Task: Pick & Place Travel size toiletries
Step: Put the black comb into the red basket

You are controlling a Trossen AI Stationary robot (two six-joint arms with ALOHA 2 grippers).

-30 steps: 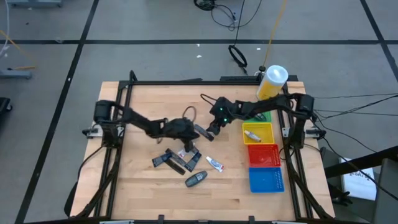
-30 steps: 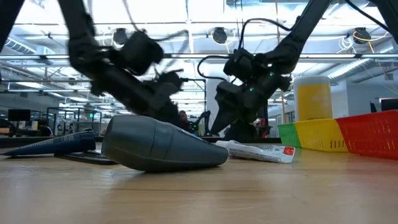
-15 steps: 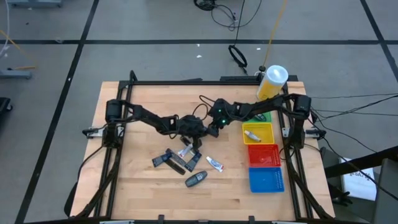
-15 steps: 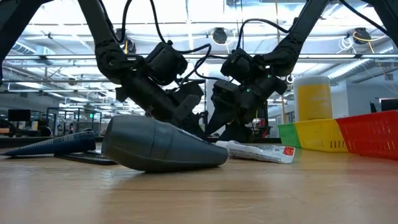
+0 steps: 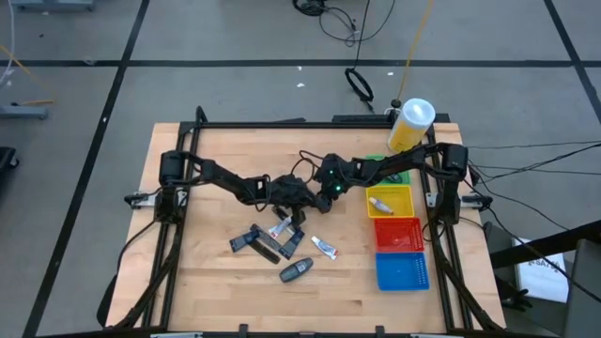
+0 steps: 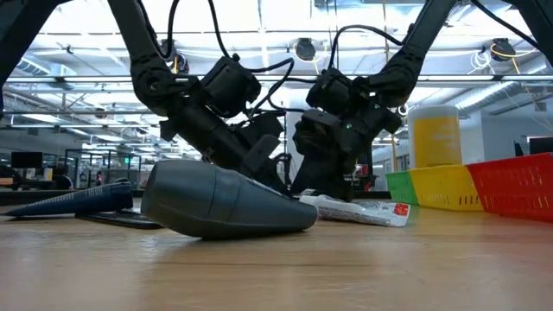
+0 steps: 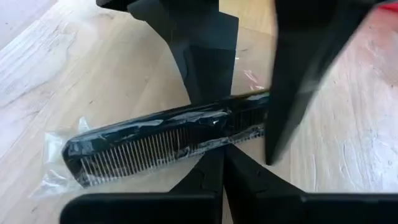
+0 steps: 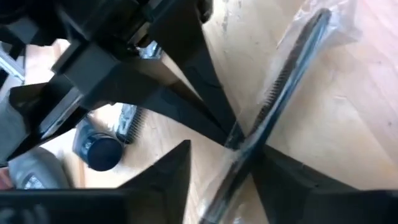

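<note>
Closing right gripper [image 8: 221, 165] jaws around black plastic-wrapped comb [image 7: 168, 140], mid-desk [image 5: 216, 291]; left gripper [image 7: 217, 165] jaws already shut on its toothed edge. Handover underway, not yet released

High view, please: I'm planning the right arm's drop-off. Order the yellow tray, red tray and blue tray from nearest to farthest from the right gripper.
From the right gripper, at the table's middle:
1. Yellow tray, just to its right.
2. Red tray, below the yellow one.
3. Blue tray, last in the row, toward the front edge.
</note>
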